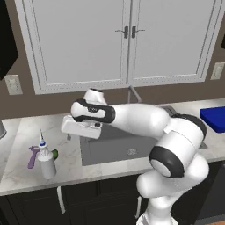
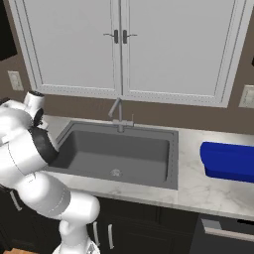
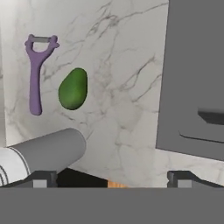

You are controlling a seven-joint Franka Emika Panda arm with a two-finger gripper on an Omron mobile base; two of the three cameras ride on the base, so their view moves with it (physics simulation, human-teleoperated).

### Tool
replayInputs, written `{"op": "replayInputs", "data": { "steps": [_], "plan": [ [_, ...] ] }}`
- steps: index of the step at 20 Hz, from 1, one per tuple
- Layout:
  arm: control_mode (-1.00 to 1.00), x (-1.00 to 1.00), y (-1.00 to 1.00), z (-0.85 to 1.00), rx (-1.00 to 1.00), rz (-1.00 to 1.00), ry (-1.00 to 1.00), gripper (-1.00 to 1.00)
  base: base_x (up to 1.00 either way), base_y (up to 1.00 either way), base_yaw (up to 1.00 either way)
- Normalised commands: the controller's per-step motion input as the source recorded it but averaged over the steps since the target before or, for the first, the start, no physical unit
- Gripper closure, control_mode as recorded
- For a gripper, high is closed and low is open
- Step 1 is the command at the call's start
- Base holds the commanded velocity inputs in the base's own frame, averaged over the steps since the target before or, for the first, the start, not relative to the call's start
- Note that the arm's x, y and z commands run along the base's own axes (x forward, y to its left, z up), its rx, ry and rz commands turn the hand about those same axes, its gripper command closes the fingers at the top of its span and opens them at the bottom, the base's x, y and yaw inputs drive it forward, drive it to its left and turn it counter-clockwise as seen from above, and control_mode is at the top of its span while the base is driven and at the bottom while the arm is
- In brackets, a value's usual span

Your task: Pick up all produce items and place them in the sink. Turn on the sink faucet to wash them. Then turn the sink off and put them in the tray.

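Observation:
The small green fruit (image 3: 73,89) lies on the marble counter, up and to the left of my gripper (image 3: 113,179), whose finger tips stand wide apart and open with nothing between them. In the left base view the fruit (image 1: 54,154) peeks out behind a white bottle (image 1: 46,161), and my gripper (image 1: 71,136) hovers over the counter above and to the right of it, at the sink's left edge. The dark grey sink (image 1: 110,149) (image 2: 119,149) (image 3: 192,65) holds nothing. The faucet (image 1: 134,93) (image 2: 118,115) stands behind it. The blue tray (image 1: 214,118) (image 2: 228,161) sits on the counter to the right.
A purple peeler (image 3: 36,72) (image 1: 32,156) lies just left of the fruit. The bottle's grey and white side (image 3: 48,151) shows close to my left finger tip. White wall cabinets (image 1: 125,39) hang above the counter, and my arm spans the sink.

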Motion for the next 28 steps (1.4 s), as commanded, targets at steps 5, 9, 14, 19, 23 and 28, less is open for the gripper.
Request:
{"op": "replayInputs", "data": {
  "steps": [5, 9, 14, 19, 23, 28],
  "plan": [
    [-1.0, -0.03, 0.23, -0.26, -0.05, 0.01, -0.01, -1.0, 0.0, 0.0, 0.0],
    [-1.0, 0.0, 0.18, -0.28, -0.01, 0.0, -0.05, -1.0, 0.0, 0.0, 0.0],
    [-1.0, 0.0, 0.06, -0.25, 0.0, 0.0, -0.05, -1.0, 0.0, 0.0, 0.0],
    [-1.0, 0.02, 0.07, -0.09, 0.0, 0.0, 0.0, -1.0, 0.0, 0.0, 0.0],
    [-1.0, 0.05, 0.14, -0.01, 0.0, -0.01, 0.0, -1.0, 0.0, 0.0, 0.0],
    [-1.0, 0.02, 0.2, 0.0, 0.0, -0.02, 0.02, -1.0, 0.0, 0.0, 0.0]
  ]
}}
